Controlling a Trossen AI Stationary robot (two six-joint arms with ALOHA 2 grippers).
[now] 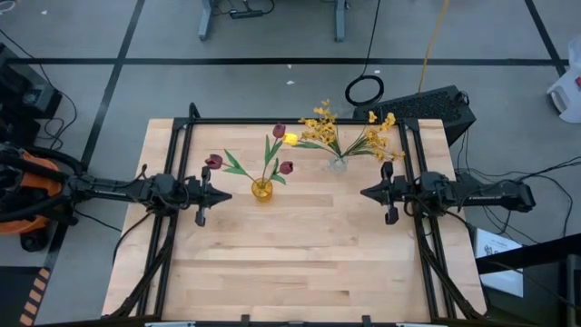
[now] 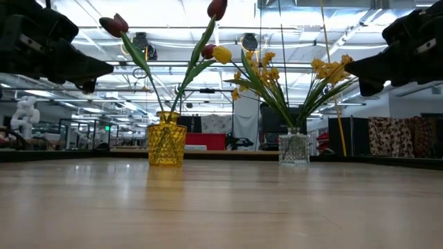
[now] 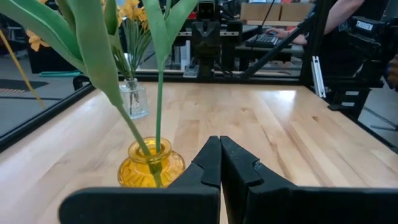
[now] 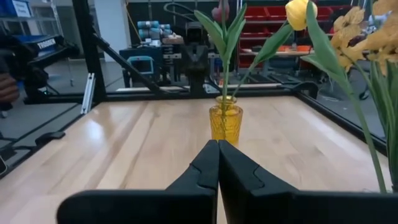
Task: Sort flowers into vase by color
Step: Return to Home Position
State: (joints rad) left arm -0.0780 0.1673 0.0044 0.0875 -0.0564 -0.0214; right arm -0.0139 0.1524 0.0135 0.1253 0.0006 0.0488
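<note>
An amber glass vase (image 1: 261, 189) stands on the wooden table and holds three dark red tulips (image 1: 214, 162) by their green stems. To its right stands a clear glass vase (image 1: 338, 163) with sprays of small yellow blossoms (image 1: 320, 118) and one yellow tulip (image 1: 291, 139). My left gripper (image 1: 231, 194) hovers level, left of the amber vase (image 3: 151, 165), shut and empty (image 3: 219, 155). My right gripper (image 1: 363, 193) hovers level, right of both vases, also shut and empty (image 4: 218, 158), pointing at the amber vase (image 4: 225, 121).
Black frame rails (image 1: 186, 136) run along the table's left, right and far sides. The near half of the tabletop (image 1: 300, 263) is bare wood. A black case (image 1: 427, 104) lies beyond the far right corner. A person (image 3: 348, 18) stands past the table's right side.
</note>
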